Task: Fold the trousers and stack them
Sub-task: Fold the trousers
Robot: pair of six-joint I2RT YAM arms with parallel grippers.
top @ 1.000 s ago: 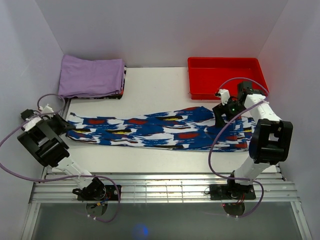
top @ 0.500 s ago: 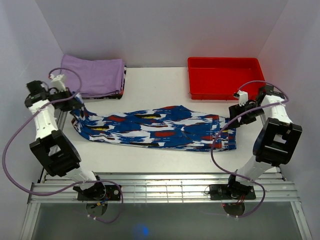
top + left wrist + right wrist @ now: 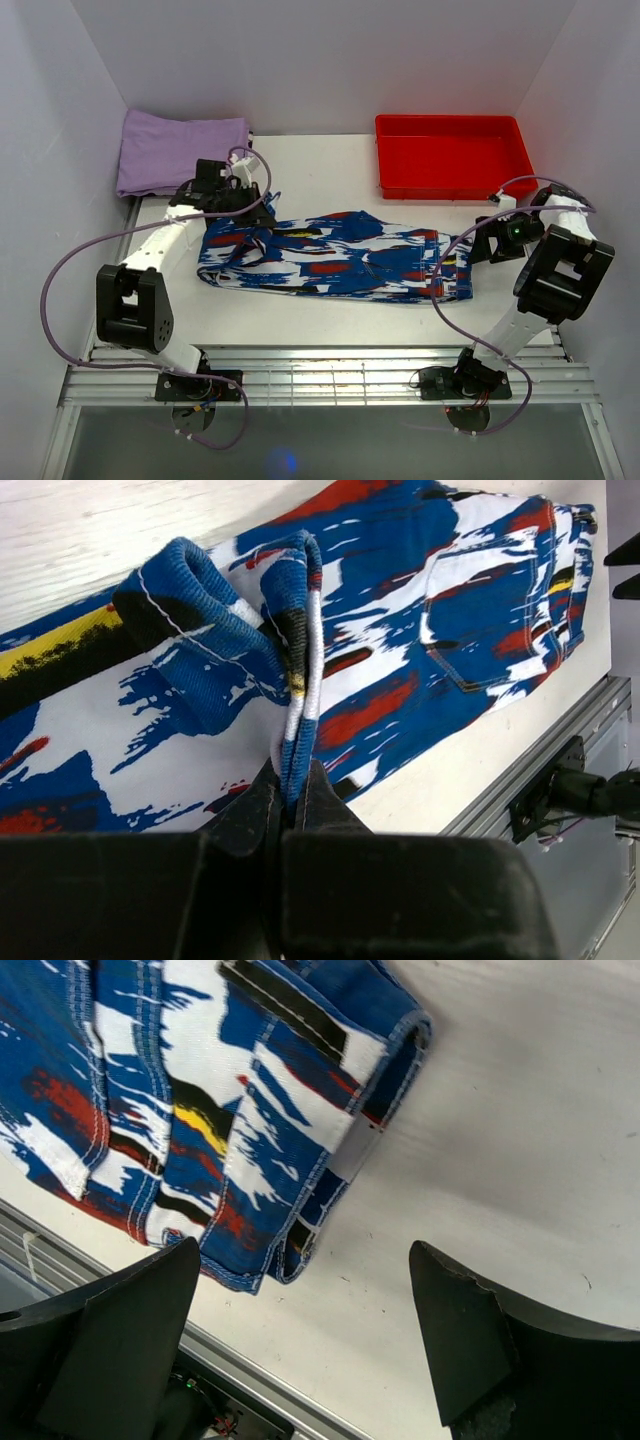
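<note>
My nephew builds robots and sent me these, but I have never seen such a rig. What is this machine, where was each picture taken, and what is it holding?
These are two robot arms bolted to the near edge of a white table, each ending in two fingers. The wide picture comes from a fixed camera above and behind them. The other two come from small cameras on the wrists, so the dark shapes there are each arm's own fingers. On the table lie the blue printed trousers, a folded purple cloth and a red tray. The left fingers are pinched shut on a trouser leg end, lifted over the rest. The right fingers are open, holding nothing, beside the waistband end.
</note>
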